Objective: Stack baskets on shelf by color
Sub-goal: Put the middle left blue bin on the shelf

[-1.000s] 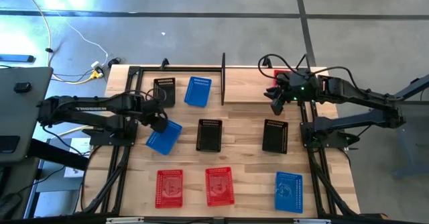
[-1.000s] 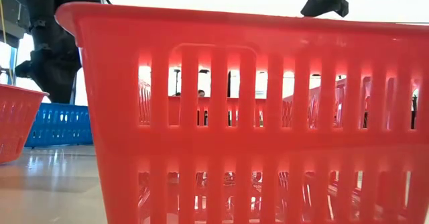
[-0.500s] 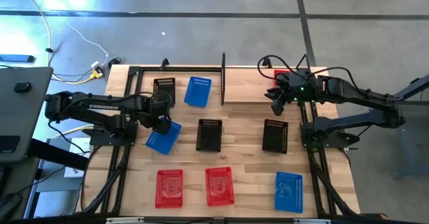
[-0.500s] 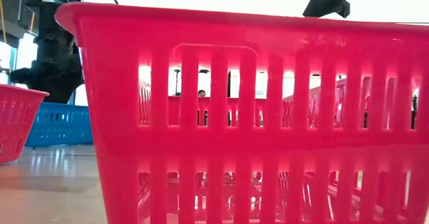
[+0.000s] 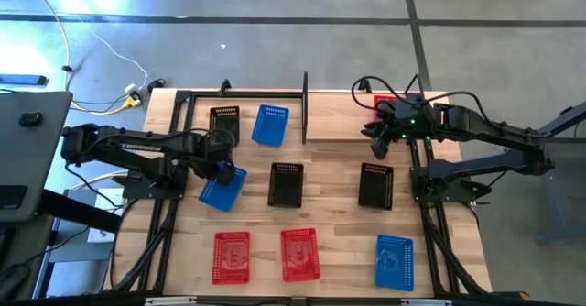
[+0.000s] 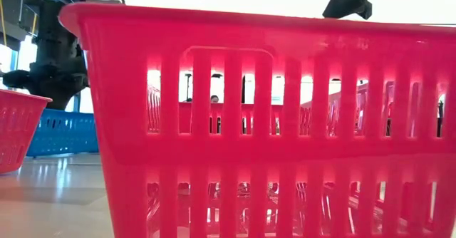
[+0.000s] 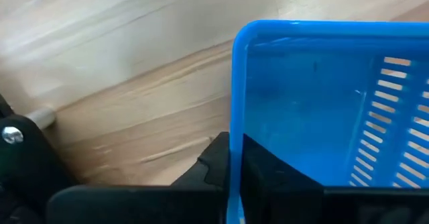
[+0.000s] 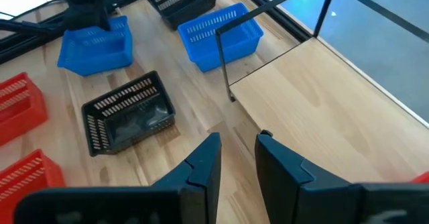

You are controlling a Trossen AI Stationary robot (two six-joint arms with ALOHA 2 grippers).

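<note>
Seen from above, a wooden table (image 5: pixel 334 205) holds small perforated baskets and a low wooden shelf (image 5: pixel 305 107) standing at about 12 o'clock.

The left gripper (image 5: pixel 222 170) sits at about 9 o'clock on the table, its fingers (image 7: pixel 261 163) pinching the near wall of a blue basket (image 5: pixel 223 187), one finger inside and one outside. That basket lies slightly tilted on the wood. Just beyond it, toward 11 o'clock, a black basket (image 5: pixel 224 123) and a second blue basket (image 5: pixel 270 125) sit side by side, left of the shelf's upright post.

The right gripper (image 5: pixel 378 137) hovers at about 2 o'clock above the front edge of the shelf, its fingers (image 8: pixel 204 160) slightly spread and holding nothing. A red basket (image 5: pixel 385 101) shows partly behind that arm at the table's far edge.

At the table's centre are two more black baskets (image 5: pixel 286 184), well apart. Along the 6 o'clock edge lie two red baskets (image 5: pixel 232 256) and, toward 5 o'clock, a third blue basket (image 5: pixel 395 261).
</note>
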